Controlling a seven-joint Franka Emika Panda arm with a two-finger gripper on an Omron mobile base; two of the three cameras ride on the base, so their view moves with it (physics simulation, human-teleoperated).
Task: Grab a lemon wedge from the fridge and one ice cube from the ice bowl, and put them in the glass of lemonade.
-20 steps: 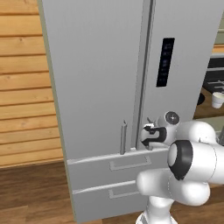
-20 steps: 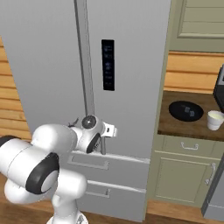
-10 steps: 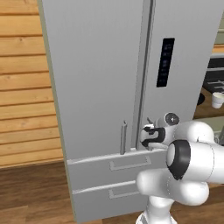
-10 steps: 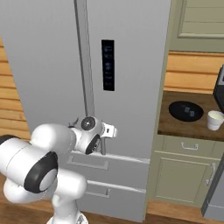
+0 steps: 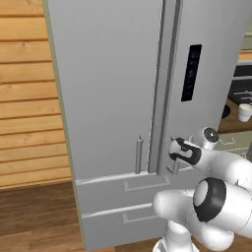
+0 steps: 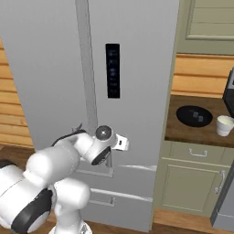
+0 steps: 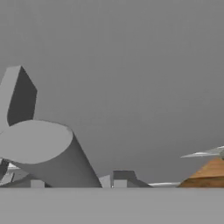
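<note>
Right now, from the left base view, I see the fridge point(image 5: 113, 98) with the left door closed and the right door only slightly open, so I cannot see any lemon wedge. My hand point(image 5: 173, 150) sits low at the right door's bar handle point(image 5: 173, 165), just above the drawers; I cannot tell whether its fingers are apart or clamped on the bar. At the far right edge, the glass of lemonade point(image 5: 244, 112) stands on the counter point(image 5: 231, 123).

From the right base view, the counter point(image 6: 183, 130) to the right of the fridge point(image 6: 137, 68) carries the ice bowl point(image 6: 194, 115), black and shallow, with pale ice cubes point(image 6: 197, 114) lying in it. The glass of lemonade point(image 6: 225, 125) stands just beside the bowl, on its right.

From the hand view, the grey door point(image 7: 131, 78) sits close ahead, with the round bar handle point(image 7: 43, 153) at lower left.
</note>
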